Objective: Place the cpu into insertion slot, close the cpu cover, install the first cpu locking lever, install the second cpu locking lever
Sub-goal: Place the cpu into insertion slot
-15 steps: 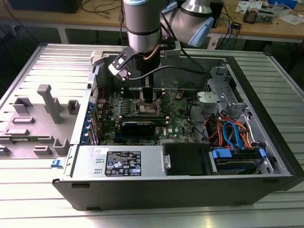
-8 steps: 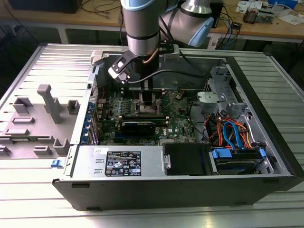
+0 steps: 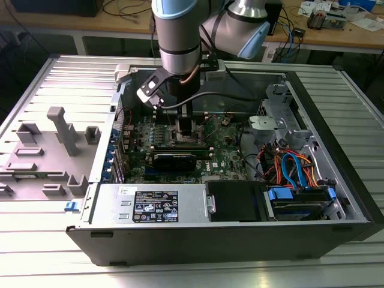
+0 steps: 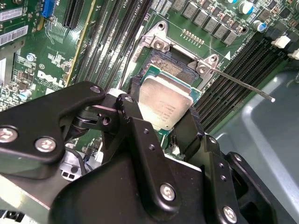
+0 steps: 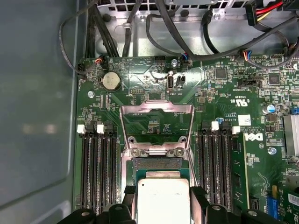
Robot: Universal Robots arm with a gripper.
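The cpu (image 5: pixel 162 198), a flat square chip with a dull silver top, sits between my gripper's (image 5: pixel 162 207) black fingers (image 5: pixel 198 205). They close on two opposite edges. In the second wrist view the cpu (image 4: pixel 166 100) hangs tilted, partly over the insertion slot (image 4: pixel 170 70), whose dark pin field shows beyond it. The insertion slot (image 5: pixel 156 163) lies open. The cpu cover (image 5: pixel 159 108), a silver frame with a square window, is swung back on its hinge. A thin wire locking lever (image 4: pixel 243 85) sticks out sideways. In the exterior view my gripper (image 3: pixel 186 133) reaches down into the open computer case.
Long black memory slots (image 5: pixel 98 172) flank the socket on both sides. Black cables (image 5: pixel 140 28) run along the board's edge, and the grey case wall (image 5: pixel 37 116) stands close by. A grey fixture (image 3: pixel 54 138) lies at the exterior view's left, with the drive cage and coloured cables (image 3: pixel 294 174) at its right.
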